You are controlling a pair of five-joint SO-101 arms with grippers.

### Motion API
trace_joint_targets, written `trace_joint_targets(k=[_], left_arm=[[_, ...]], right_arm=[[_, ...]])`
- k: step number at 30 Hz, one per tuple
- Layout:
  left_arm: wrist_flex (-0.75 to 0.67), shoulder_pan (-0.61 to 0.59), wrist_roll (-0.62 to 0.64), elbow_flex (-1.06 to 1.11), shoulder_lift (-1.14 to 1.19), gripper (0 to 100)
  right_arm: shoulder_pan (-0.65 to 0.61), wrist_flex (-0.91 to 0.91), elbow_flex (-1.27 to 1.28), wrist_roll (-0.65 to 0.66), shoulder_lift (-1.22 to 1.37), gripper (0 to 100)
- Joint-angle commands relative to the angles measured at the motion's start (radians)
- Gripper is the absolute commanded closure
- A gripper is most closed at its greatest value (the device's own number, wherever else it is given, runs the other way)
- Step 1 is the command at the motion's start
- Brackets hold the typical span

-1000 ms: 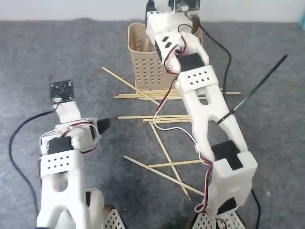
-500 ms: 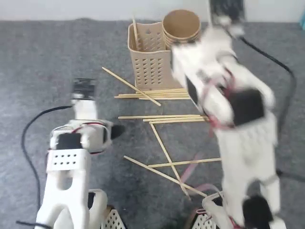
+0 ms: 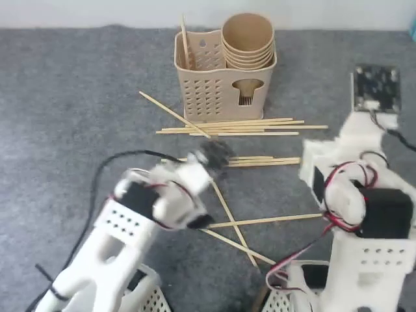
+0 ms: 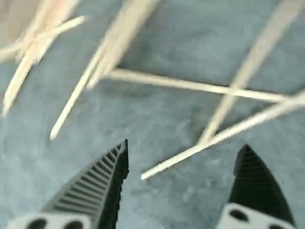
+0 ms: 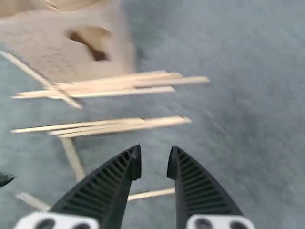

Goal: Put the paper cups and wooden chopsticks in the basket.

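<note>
In the basket (image 3: 208, 97): paper cups (image 3: 247, 36), stacked; one chopstick (image 3: 184, 42). Yours to collect: loose chopsticks (image 3: 227, 127) on the carpet (image 3: 65, 97). Claws: left gripper (image 4: 185, 145) wide apart; right gripper (image 5: 155, 152) narrowly apart, empty.

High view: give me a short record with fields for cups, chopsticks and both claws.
cups: stacked, inside basket
chopsticks: scattered on carpet in front of basket; one stands in it
left claw: open, empty, over crossed chopsticks
right claw: narrowly open, empty
</note>
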Motion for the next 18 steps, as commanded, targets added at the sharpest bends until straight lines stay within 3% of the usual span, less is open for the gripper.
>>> trace_joint_targets(k=[1, 8, 13, 18], left_arm=[[0.003, 0.190, -0.074, -0.073, 0.006, 66], [-0.003, 0.325, -0.074, -0.196, 0.178, 74], [-0.005, 0.385, -0.077, -0.331, 0.431, 72], [-0.084, 0.404, -0.077, -0.407, 0.594, 72]], right_arm=[[0.205, -0.217, 0.345, 0.069, -0.145, 89.7], [0.478, -0.518, 0.899, 0.186, -0.381, 89.8], [0.654, -0.619, 1.023, 0.206, -0.421, 89.8], [0.915, -0.763, 1.033, 0.198, -0.421, 89.8]])
